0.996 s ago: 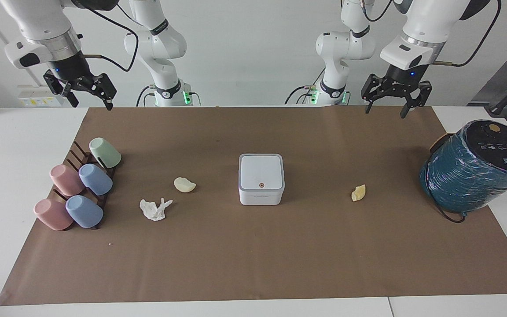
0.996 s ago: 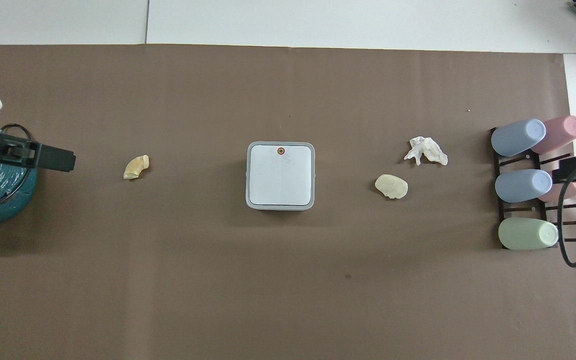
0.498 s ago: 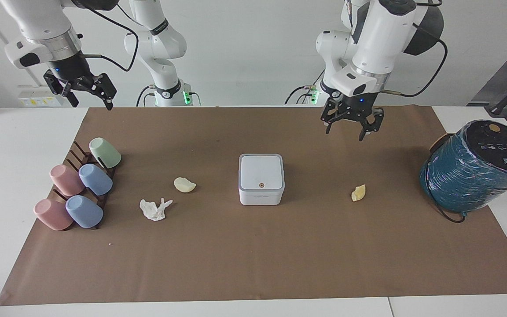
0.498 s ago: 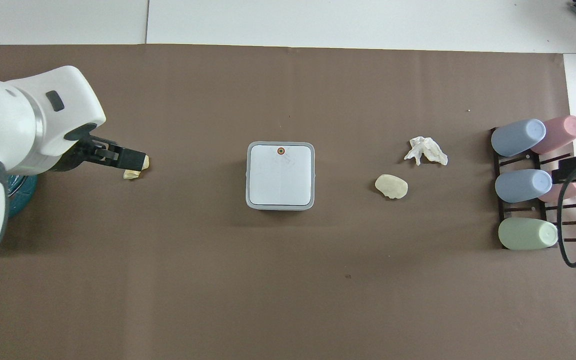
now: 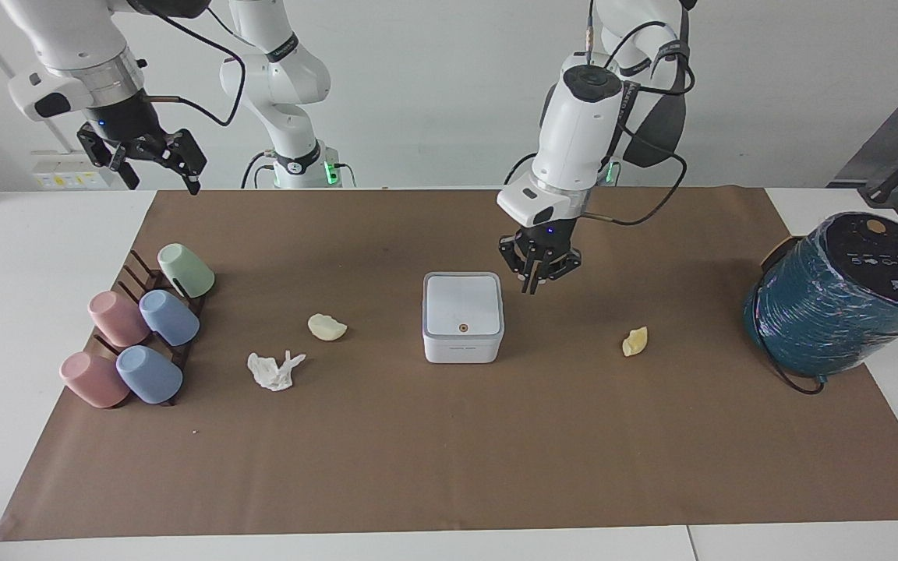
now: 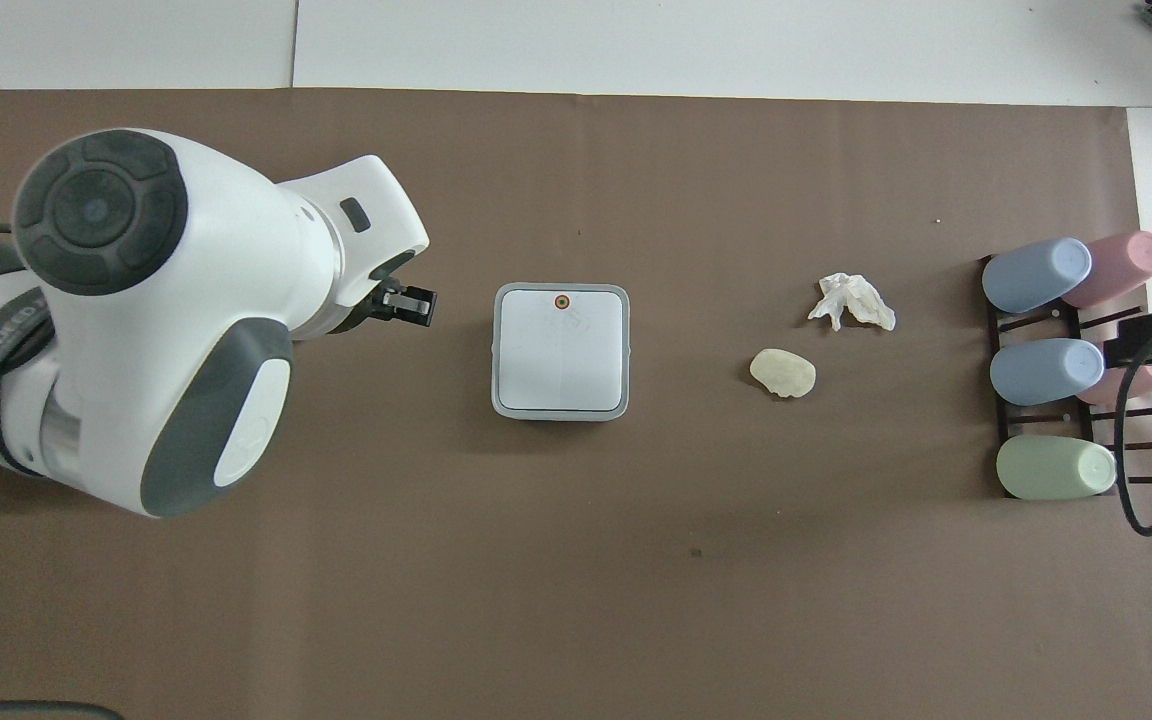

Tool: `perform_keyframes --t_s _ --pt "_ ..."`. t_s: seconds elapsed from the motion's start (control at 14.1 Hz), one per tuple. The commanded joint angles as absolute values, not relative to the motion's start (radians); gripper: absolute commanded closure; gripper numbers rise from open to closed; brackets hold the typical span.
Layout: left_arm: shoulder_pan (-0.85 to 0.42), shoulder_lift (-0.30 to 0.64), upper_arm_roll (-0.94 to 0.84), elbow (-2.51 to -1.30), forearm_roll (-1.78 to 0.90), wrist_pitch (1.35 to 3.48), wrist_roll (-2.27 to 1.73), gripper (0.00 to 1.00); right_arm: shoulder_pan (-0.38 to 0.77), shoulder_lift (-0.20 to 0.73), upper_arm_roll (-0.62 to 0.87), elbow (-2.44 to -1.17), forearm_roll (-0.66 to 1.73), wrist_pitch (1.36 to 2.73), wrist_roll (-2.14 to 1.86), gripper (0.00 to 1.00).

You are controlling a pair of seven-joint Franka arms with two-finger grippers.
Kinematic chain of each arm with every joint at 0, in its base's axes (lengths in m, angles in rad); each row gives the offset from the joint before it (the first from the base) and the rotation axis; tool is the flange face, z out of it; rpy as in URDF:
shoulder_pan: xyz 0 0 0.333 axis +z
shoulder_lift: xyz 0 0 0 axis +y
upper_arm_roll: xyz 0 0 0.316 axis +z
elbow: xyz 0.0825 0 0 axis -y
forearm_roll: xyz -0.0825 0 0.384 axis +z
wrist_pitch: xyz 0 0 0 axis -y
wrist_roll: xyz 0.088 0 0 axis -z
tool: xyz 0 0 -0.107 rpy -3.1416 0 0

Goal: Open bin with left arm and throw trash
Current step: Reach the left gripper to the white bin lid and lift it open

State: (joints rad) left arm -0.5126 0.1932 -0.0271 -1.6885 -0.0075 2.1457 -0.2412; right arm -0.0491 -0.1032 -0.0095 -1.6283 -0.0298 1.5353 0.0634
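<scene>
The left hand [image 5: 533, 290], fingers pinched together and empty, hovers just beside the closed bin [image 5: 463, 316] at the table's middle, while the right hand [image 5: 154, 160], spread wide, waits over its own end.

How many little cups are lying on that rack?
5, all on the rack at the right arm's end: green cup nearest the robots, then a pink and blue, then another pink and blue.
</scene>
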Motion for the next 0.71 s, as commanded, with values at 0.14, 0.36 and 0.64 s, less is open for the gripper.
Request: perform_keyframes --t_s 0.14,0.36,0.64 --pt "-0.577 0.241 -0.015 -1.712 0.0 2.314 -0.308 1.0 -0.058 -0.13 -0.002 -1.658 -0.032 1.539 0.048 0.0" --pt "-0.589 0.297 -0.014 -1.706 -0.002 2.39 -0.314 1.0 -0.058 -0.132 -0.002 -1.66 -0.032 1.539 0.048 0.0" --pt "-0.594 0.33 -0.014 -1.712 -0.002 2.419 -0.314 1.0 -0.058 -0.132 -0.002 -1.66 -0.032 1.539 0.048 0.0"
